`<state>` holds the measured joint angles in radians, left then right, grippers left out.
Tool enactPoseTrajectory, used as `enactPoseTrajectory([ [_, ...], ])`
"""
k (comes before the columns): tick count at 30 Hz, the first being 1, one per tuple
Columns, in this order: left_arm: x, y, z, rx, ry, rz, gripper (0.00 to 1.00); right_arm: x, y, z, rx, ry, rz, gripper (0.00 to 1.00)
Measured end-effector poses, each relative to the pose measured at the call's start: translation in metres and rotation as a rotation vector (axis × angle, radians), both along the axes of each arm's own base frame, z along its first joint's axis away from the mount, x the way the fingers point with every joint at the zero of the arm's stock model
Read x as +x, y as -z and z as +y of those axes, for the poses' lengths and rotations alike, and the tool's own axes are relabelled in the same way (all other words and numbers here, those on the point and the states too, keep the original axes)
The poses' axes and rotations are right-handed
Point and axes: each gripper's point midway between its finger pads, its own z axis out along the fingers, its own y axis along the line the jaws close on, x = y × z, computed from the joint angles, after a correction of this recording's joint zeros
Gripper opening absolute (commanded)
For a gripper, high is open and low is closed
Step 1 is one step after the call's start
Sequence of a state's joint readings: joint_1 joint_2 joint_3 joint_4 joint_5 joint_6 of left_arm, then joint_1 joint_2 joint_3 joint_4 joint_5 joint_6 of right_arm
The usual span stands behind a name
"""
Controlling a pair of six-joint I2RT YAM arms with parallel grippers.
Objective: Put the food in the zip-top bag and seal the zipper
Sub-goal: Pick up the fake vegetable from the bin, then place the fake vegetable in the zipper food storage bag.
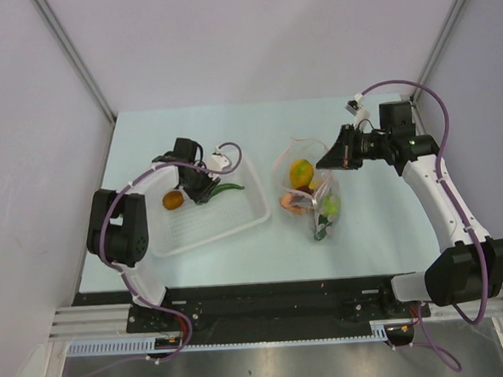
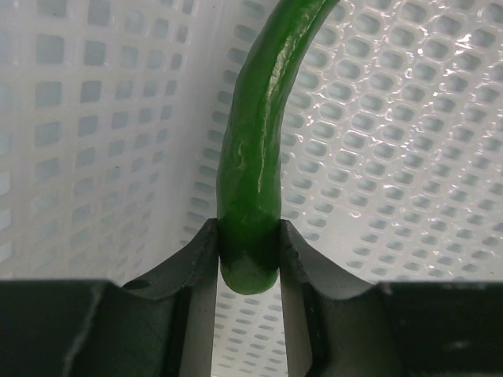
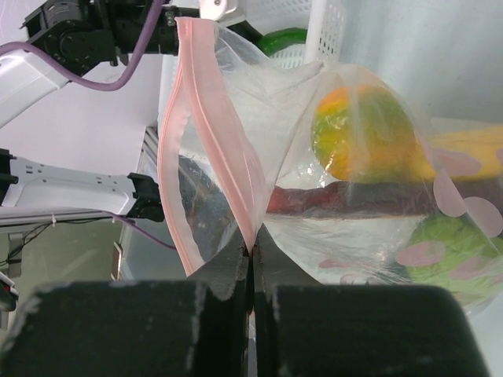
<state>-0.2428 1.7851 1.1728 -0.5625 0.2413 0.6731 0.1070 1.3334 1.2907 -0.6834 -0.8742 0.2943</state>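
Observation:
My left gripper (image 1: 202, 188) is inside the white basket (image 1: 245, 219), shut on the end of a dark green pepper (image 2: 253, 169) that curves away over the mesh floor; the pepper also shows in the top view (image 1: 227, 188). An orange fruit (image 1: 174, 199) lies in the basket to the left. My right gripper (image 1: 328, 161) is shut on the pink-red zipper (image 3: 212, 133) of the clear zip-top bag (image 1: 310, 193), holding its mouth open. The bag holds a yellow-orange fruit (image 3: 363, 133), a reddish-brown piece (image 3: 346, 200) and a lime-green ball (image 3: 456, 251).
The white slotted basket's wall (image 3: 326, 31) stands close beyond the bag in the right wrist view. The bag sits just right of the basket at mid table. Grey walls enclose the table (image 1: 188, 128) at back and sides.

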Motion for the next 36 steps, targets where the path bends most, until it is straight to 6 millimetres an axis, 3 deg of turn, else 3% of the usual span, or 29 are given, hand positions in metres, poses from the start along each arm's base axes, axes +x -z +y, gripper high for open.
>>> enactPoseTrajectory([
  [3, -0.006, -0.012, -0.004, -0.045, -0.012, 0.009, 0.13, 0.0, 0.0, 0.0, -0.001, 0.001, 0.0, 0.0],
  [6, -0.008, -0.05, -0.017, -0.177, -0.032, -0.008, 0.07, 0.0, 0.0, 0.0, -0.001, 0.001, 0.0, 0.0],
  [10, -0.002, -0.146, -0.048, -0.448, -0.032, -0.174, 0.01, 0.0, 0.0, 0.0, -0.001, 0.001, 0.0, 0.0],
  [14, -0.017, -0.257, -0.086, -0.733, 0.032, -0.375, 0.0, 0.001, 0.0, 0.0, 0.001, 0.003, 0.0, 0.0],
  [16, -0.035, -0.295, -0.115, -0.84, 0.106, -0.425, 0.0, 0.001, -0.001, 0.0, 0.004, 0.003, 0.0, 0.0],
  [18, -0.054, -0.314, -0.145, -0.917, 0.183, -0.423, 0.0, 0.0, -0.002, 0.001, 0.008, 0.0, 0.001, 0.0],
  [21, -0.078, -0.324, -0.19, -1.0, 0.26, -0.369, 0.01, 0.0, -0.003, 0.002, 0.015, -0.003, 0.005, 0.0],
  [24, -0.09, -0.319, -0.225, -1.046, 0.293, -0.309, 0.03, -0.001, -0.004, 0.003, 0.024, -0.006, 0.01, 0.0],
  [28, -0.095, -0.292, -0.263, -1.044, 0.305, -0.225, 0.04, -0.002, -0.006, 0.004, 0.038, -0.009, 0.015, 0.0],
  [32, -0.092, -0.258, -0.289, -1.009, 0.283, -0.141, 0.08, -0.002, -0.007, 0.005, 0.045, -0.009, 0.018, 0.0],
  [35, -0.091, -0.241, -0.297, -0.992, 0.266, -0.094, 0.21, -0.001, -0.006, 0.003, 0.035, -0.001, 0.019, 0.0],
  [36, -0.091, -0.24, -0.299, -0.99, 0.264, -0.089, 0.35, 0.0, -0.006, 0.001, 0.035, 0.006, 0.021, 0.0],
])
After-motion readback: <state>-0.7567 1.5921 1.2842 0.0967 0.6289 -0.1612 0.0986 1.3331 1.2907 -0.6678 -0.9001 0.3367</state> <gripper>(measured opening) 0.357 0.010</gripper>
